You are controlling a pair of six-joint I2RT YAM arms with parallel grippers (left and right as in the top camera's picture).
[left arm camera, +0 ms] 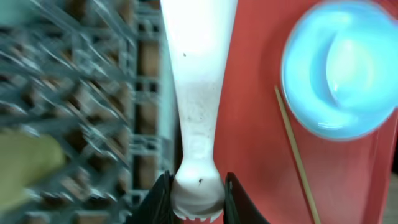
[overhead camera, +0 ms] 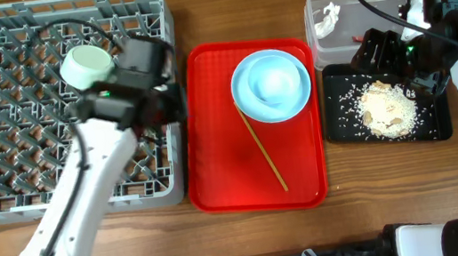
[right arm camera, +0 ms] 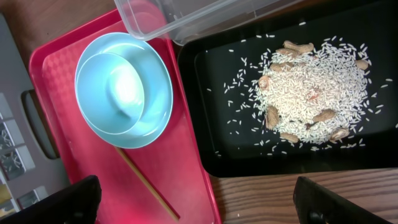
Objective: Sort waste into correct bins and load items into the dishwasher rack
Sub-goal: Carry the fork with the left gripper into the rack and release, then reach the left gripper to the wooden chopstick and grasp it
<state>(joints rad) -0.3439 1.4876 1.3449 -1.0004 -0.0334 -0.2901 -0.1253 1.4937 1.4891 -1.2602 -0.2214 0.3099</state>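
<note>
The left hand point(left arm camera: 196, 194) pinches one end of the white plastic fork point(left arm camera: 198, 93) between its 2 fingers. The fork reaches away from the hand over the left rim of the flat red plastic tray point(overhead camera: 214, 148), beside the large grey pegged plastic rack point(overhead camera: 3, 178). A yellow cup point(overhead camera: 87, 65) sits in that rack, left of the red tray.

On the red tray, the light blue bowl point(overhead camera: 274, 78) rests in the light blue plate point(overhead camera: 247, 98), with 1 thin wooden chopstick point(overhead camera: 264, 154) alongside.

The right hand point(right arm camera: 202, 202), fingers spread wide, hangs over the shallow black rectangular tray point(overhead camera: 435, 126) right of the red tray, which holds whitish rice-like scraps point(right arm camera: 311, 81).
</note>
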